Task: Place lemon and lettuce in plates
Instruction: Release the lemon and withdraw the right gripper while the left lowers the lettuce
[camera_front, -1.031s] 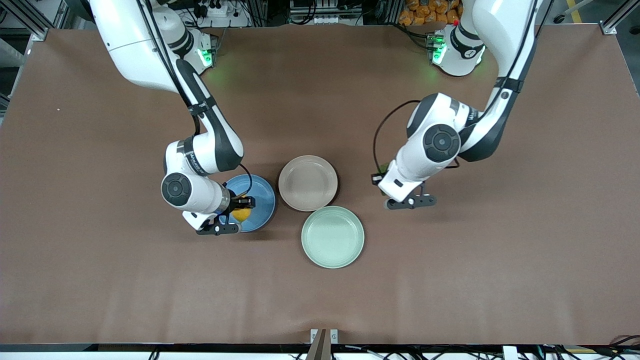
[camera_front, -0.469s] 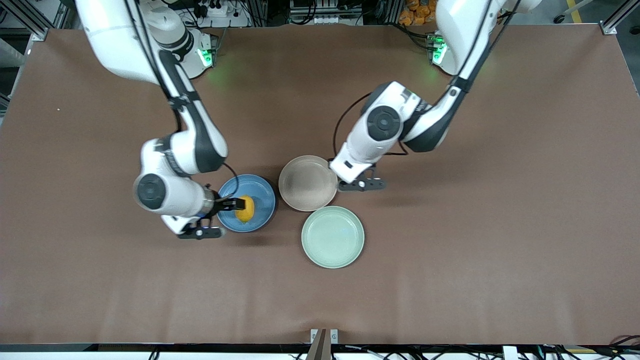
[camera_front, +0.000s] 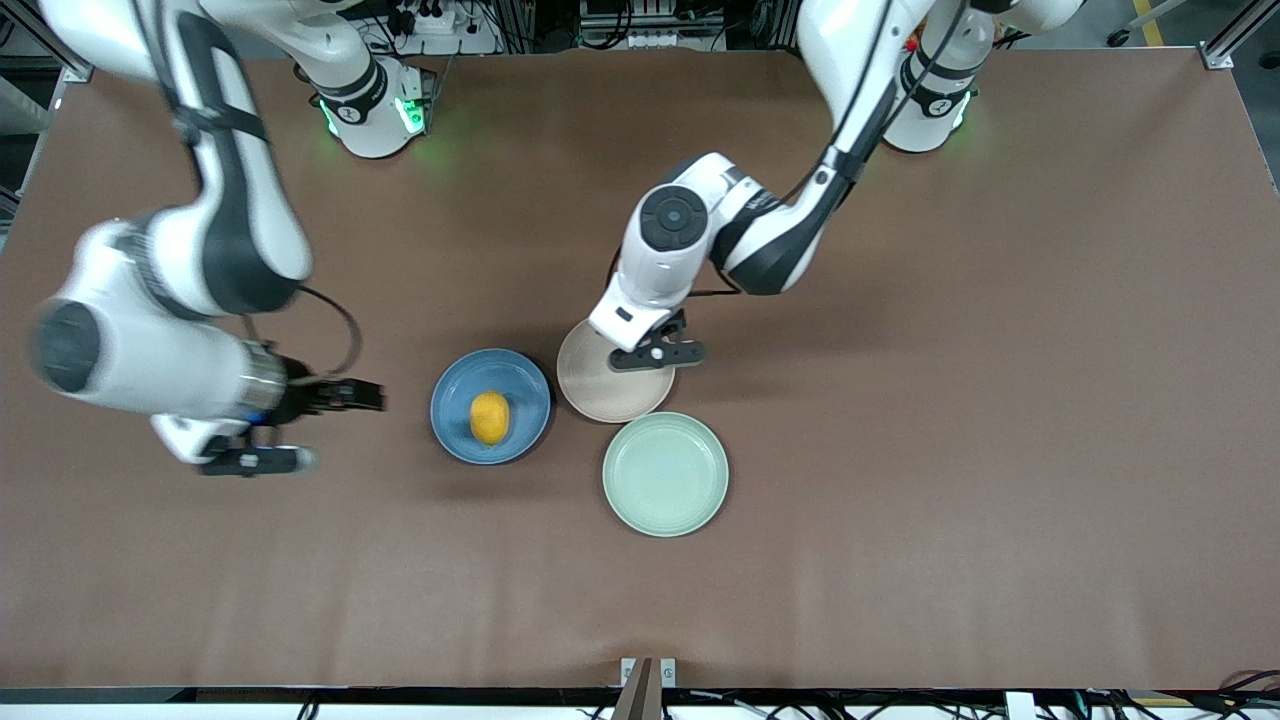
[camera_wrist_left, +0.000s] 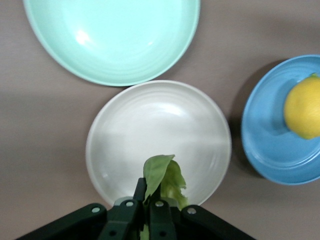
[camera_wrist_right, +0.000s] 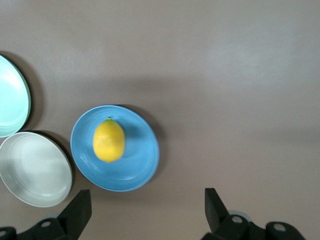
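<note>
Over beige plate rim, lettuce

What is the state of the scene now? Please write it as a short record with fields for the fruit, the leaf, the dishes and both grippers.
lemon: small yellow oval lemon lies in the round blue plate
lettuce: wrinkly green lettuce leaf held over the pale beige-pink plate, not yet released
mint-green dish: holds nothing
left gripper: shut on lettuce, over the beige-pink plate's rim
right gripper: open, over bare table toward the right arm's end
</note>
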